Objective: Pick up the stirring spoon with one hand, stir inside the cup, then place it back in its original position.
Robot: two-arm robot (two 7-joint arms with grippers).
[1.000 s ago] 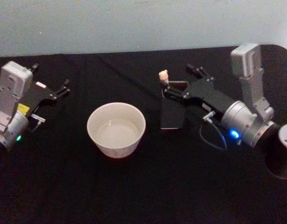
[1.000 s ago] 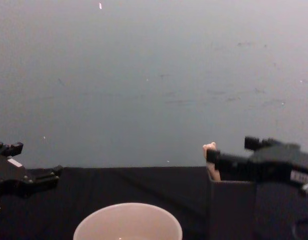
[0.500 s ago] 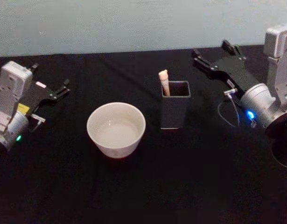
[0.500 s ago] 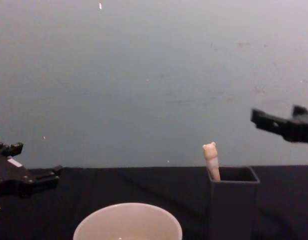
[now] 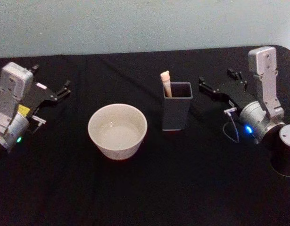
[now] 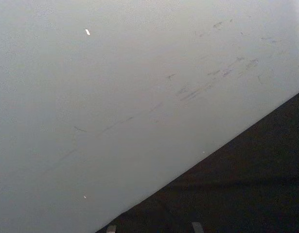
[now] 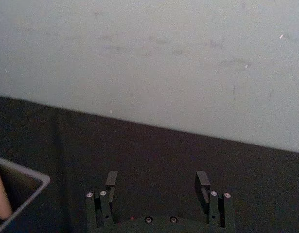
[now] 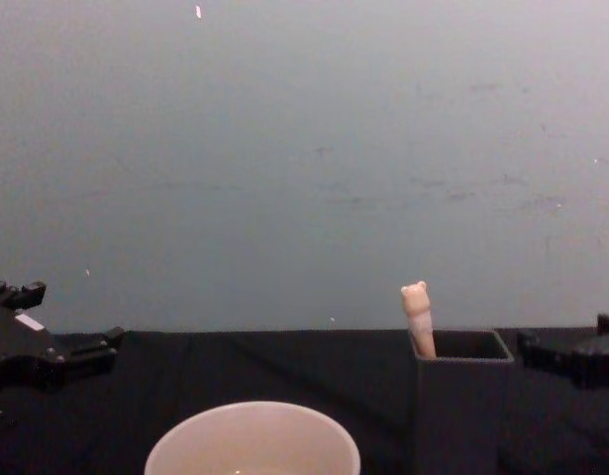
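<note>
We keep our left hand (image 5: 64,89) open and holding nothing, far to the left of the cup (image 5: 117,131). The cup sits on the black tabletop (image 5: 145,188). Just to the right of the cup stands a dark square holder (image 5: 177,111). The stirring spoon (image 5: 166,83) stands in it, leaning at its left side, bear head up. Right of the holder, near it but not touching, our right hand (image 5: 214,84) is open and holds nothing.
</note>
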